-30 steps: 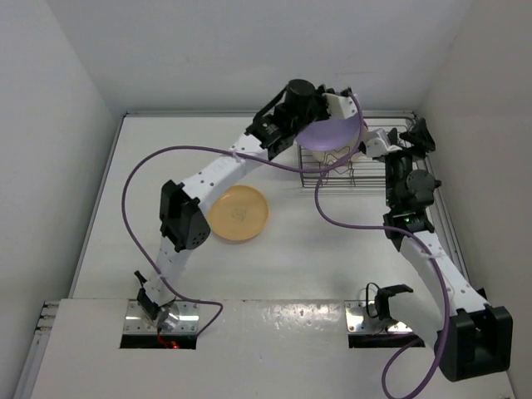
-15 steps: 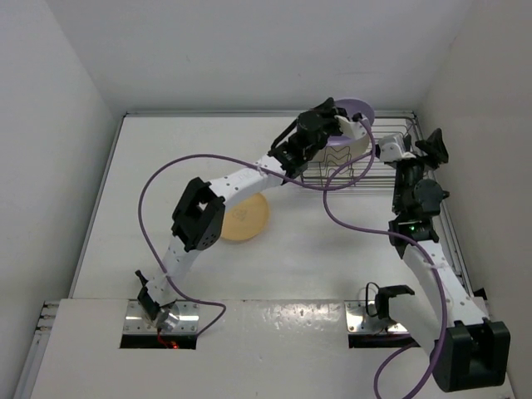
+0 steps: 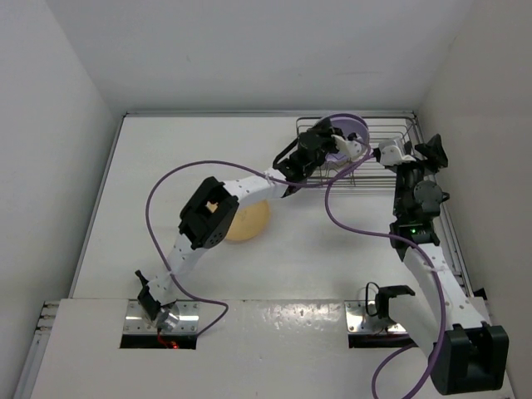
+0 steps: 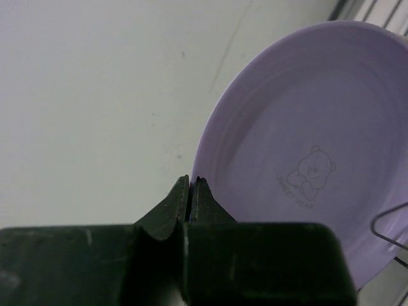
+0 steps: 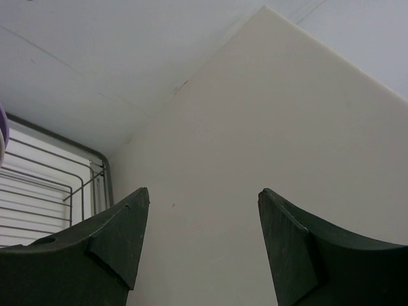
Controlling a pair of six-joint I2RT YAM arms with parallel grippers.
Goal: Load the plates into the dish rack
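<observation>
My left gripper (image 3: 331,146) is shut on the rim of a lavender plate (image 3: 350,130) and holds it nearly on edge over the left half of the silver wire dish rack (image 3: 391,170) at the back right. In the left wrist view the jaws (image 4: 192,179) pinch the plate's edge, and the plate (image 4: 306,127) shows a small bear mark. An orange-yellow plate (image 3: 249,221) lies flat on the table, partly under the left arm. My right gripper (image 3: 430,148) is open and empty beside the rack's right end (image 5: 51,185), its fingers (image 5: 204,191) facing the wall. The cream plate and the second lavender plate are hidden.
White walls close off the table at the back, left and right. The rack stands tight in the back right corner. The left arm's purple cable (image 3: 166,187) loops over the table's middle, and the right arm's cable (image 3: 332,218) hangs in front of the rack.
My left gripper has carried the lavender plate down over the rack, keeping it tilted. The right gripper has shifted slightly right and stayed open.
</observation>
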